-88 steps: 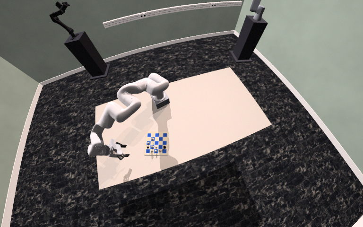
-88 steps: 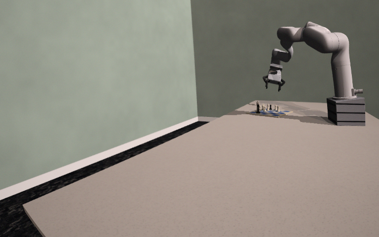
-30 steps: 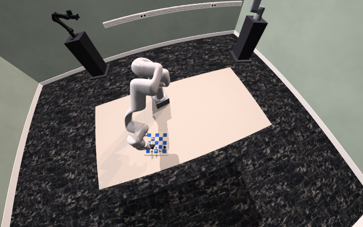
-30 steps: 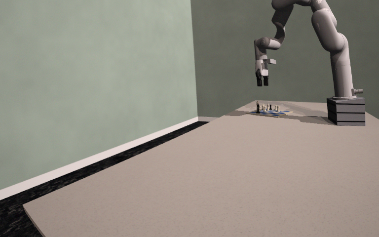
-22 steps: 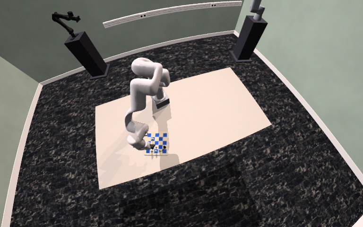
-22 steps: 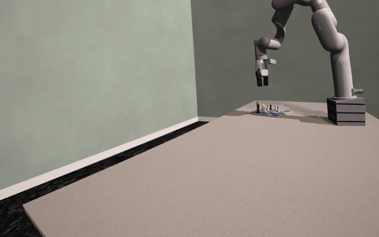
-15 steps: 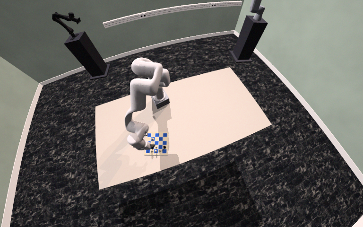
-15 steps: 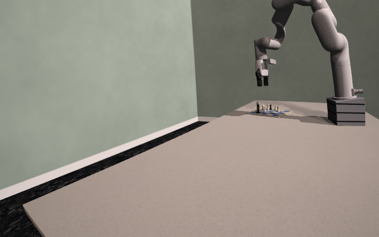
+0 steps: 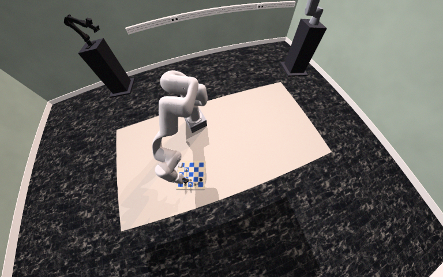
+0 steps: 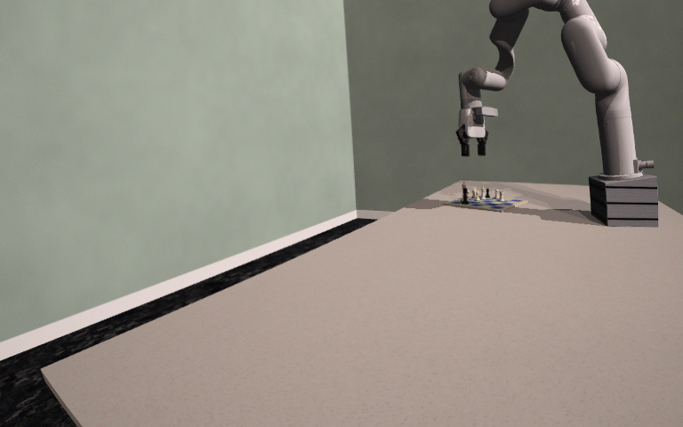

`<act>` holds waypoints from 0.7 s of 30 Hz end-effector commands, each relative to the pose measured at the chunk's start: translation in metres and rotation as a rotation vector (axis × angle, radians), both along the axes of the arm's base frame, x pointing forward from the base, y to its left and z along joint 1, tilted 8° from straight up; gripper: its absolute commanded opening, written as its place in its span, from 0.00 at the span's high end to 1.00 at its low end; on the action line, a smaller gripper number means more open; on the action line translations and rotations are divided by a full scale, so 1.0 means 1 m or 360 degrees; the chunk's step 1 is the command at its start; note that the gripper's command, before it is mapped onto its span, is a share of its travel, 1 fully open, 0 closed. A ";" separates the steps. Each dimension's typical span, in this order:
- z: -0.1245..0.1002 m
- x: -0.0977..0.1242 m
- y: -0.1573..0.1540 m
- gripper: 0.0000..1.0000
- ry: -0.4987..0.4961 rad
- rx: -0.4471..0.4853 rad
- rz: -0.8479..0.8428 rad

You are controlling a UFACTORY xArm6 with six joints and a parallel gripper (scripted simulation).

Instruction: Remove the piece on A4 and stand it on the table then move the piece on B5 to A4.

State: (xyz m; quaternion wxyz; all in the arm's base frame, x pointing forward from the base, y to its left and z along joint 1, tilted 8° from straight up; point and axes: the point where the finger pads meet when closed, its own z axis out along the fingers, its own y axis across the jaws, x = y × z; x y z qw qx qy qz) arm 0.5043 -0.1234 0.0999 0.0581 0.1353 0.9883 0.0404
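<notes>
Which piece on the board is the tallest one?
The black piece at the board's left end in the exterior view; it rises above every other piece.

Arm links: smooth, rounded white tubes [image 10: 594, 55] with a matte plastic look, joined by bulging elbow housings.
Base: dark grey, ribbed square block [image 10: 623, 200] under the lowest link, with a small stub at the collar.
Wrist: white boxy housing with a flat side tab.
Gripper: two short black fingers [image 10: 472, 149], spread apart, perhaps ridged; too small to confirm.
</notes>
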 end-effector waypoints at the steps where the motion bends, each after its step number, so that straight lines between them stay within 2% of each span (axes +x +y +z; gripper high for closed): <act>1: -0.002 0.002 0.000 0.00 0.0025 0.0039 -0.0442; 6: -0.006 0.002 0.000 0.00 0.0039 0.0091 -0.0750; 8: -0.006 0.002 0.000 0.00 0.0039 0.0091 -0.0750; 9: -0.007 0.003 0.000 0.00 0.0051 0.0116 -0.0941; 21: -0.020 0.004 0.001 0.00 0.0091 0.0265 -0.1689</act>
